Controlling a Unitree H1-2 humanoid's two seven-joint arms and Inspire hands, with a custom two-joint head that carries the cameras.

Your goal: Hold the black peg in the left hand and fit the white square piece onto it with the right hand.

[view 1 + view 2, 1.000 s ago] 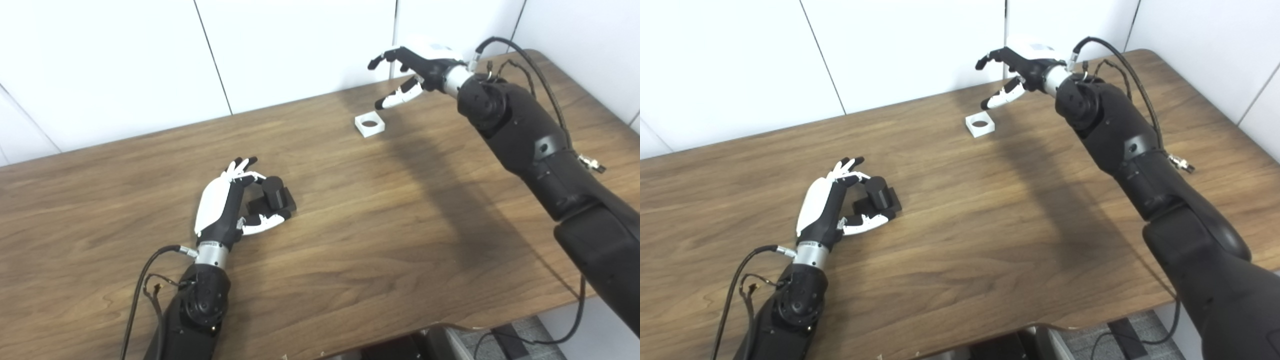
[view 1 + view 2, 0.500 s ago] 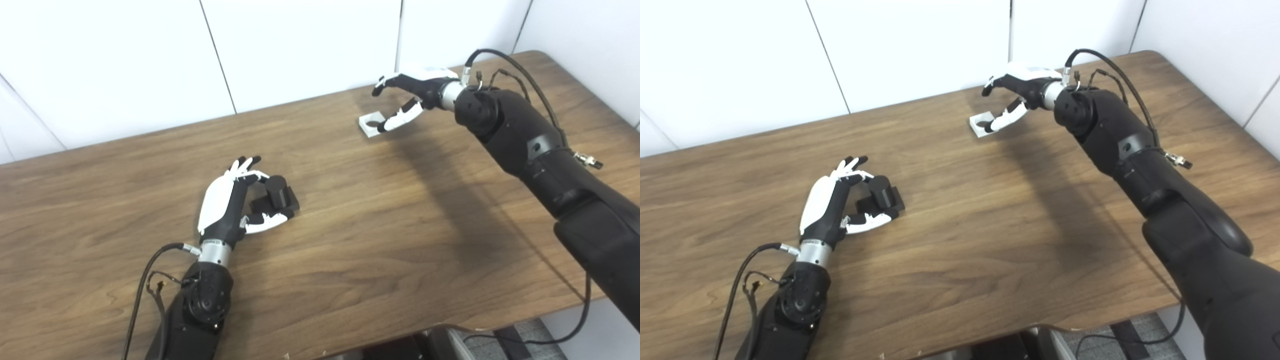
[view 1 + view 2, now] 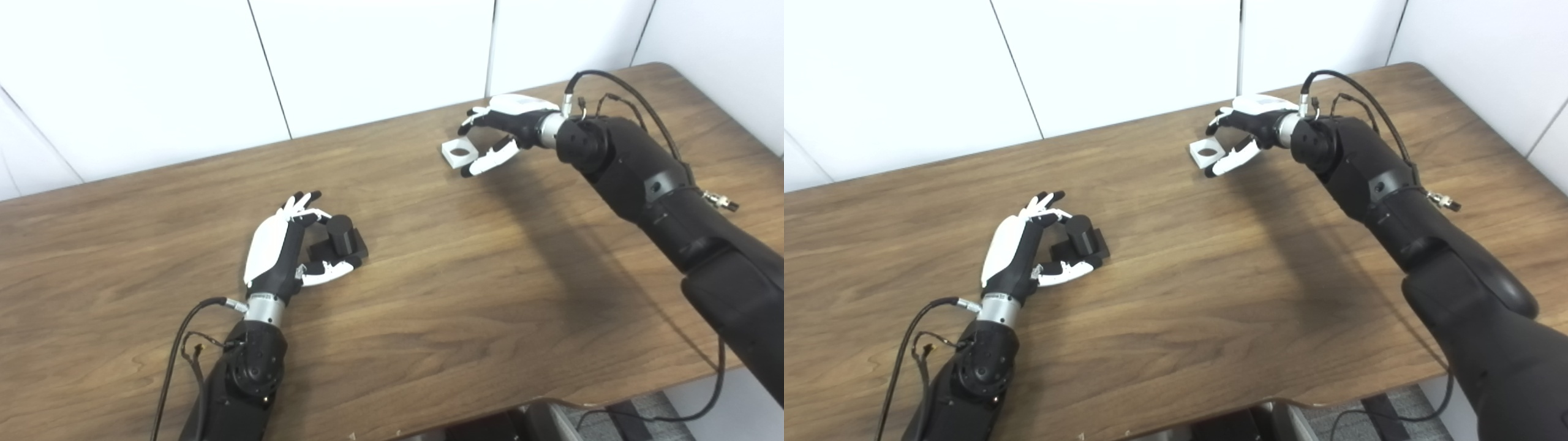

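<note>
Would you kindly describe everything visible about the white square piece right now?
The white square piece is a small, flat white block with a round hole through its middle; it looks like plastic. It sits near the far edge of the wooden table, far from the black peg. The right hand is around it, fingers behind and thumb at its near right edge. It is not lifted; whether it is gripped cannot be told.

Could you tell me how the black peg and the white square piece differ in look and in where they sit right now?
The black peg is dark, a round post on a flat base; the white square piece is pale and flat, with a round hole through it. The peg stands near the table's middle, within the curl of the left hand; the square piece lies near the far edge, between the right hand's parted fingers. Both rest on the wooden table.
</note>
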